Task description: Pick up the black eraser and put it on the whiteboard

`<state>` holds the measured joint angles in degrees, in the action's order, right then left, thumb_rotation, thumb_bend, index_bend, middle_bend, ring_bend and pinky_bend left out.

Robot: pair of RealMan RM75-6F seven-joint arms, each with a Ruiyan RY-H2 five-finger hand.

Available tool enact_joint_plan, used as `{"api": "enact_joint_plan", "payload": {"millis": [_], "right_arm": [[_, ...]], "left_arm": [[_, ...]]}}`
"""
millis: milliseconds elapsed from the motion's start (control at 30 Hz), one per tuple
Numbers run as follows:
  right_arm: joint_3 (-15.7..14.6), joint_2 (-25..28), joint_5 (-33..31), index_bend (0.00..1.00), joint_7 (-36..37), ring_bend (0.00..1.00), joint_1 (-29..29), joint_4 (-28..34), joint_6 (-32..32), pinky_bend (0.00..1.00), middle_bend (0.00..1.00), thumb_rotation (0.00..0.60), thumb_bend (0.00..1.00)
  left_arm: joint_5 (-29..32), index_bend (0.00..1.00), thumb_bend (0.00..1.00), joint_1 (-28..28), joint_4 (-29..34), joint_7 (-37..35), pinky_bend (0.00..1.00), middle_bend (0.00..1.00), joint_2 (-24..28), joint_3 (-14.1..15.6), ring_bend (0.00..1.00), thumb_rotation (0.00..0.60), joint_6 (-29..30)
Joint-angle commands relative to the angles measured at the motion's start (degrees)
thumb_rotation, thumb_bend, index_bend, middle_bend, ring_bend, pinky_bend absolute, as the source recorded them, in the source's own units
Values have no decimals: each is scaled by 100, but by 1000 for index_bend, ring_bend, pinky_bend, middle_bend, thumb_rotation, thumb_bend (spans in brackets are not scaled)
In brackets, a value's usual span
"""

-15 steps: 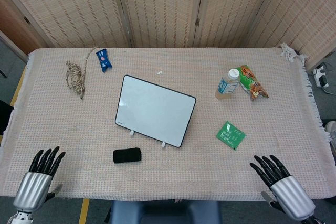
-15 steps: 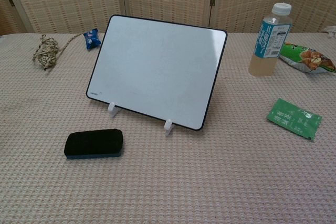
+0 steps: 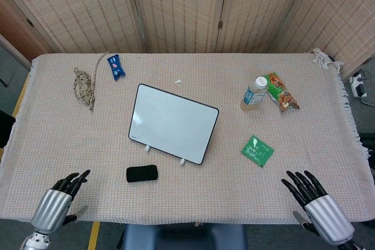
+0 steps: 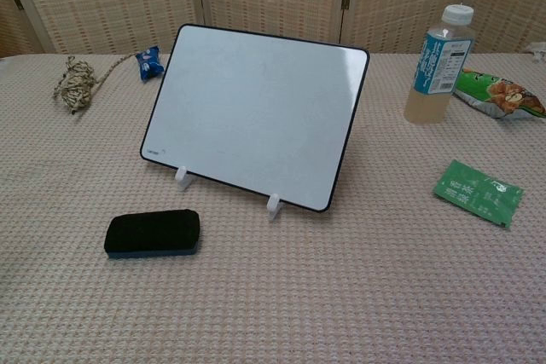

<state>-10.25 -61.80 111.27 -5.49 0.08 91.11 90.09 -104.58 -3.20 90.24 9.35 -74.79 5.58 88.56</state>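
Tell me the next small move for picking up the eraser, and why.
Probably reach the left robot hand forward and rightward toward the black eraser. The eraser lies flat on the cloth before the whiteboard, untouched, nearer that open robot hand than the right.

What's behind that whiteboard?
Beyond the tilted whiteboard the head view shows only a small white scrap on the tablecloth. The strip directly under its raised back, including any prop, is hidden in both views.

Eraser (image 4: pixel 152 233) black. Whiteboard (image 4: pixel 256 112) white w/ black rim, white clips. Tabletop (image 4: pixel 358 296) pinkish-beige woven cloth. Bottle (image 4: pixel 438 61) w/ white cap, blue-white label. Sachet (image 4: pixel 477 192) green. Snack bag (image 4: pixel 499 94) green/orange. Small wrapper (image 4: pixel 149 62) blue. Both hands silver w/ black fingers (image 3: pixel 302 185).
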Motion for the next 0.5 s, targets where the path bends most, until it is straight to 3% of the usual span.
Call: {"api": "enact_joint_plan", "payload": {"millis": [33, 67, 167, 300, 500], "right_arm": [[36, -31, -97, 0, -85, 0, 70, 37, -194, 0, 0, 600, 358], [43, -27, -135, 0, -104, 0, 101, 58, -278, 0, 0, 600, 359], [83, 5, -300, 0, -115, 0, 201, 142, -523, 0, 0, 600, 359], [142, 73, -455, 0, -11, 0, 285, 227, -644, 0, 0, 600, 359], [129, 134, -459, 0, 68, 0, 261, 287, -555, 0, 0, 600, 358]], "left_arm": [[91, 239, 234, -218, 246, 141, 977, 965, -190, -95, 825, 600, -340], [217, 260, 233, -278, 398, 234, 1000, 999, -167, -106, 910, 600, -544], [756, 313, 234, -462, 896, 613, 1000, 1000, -186, -269, 994, 600, -1115], [1687, 370, 234, -684, 1300, 1493, 1000, 1000, -441, -610, 1000, 600, -1707], [2907, 359, 236, -1048, 1493, 2481, 1000, 1000, -966, -1083, 1000, 600, -2129]]}}
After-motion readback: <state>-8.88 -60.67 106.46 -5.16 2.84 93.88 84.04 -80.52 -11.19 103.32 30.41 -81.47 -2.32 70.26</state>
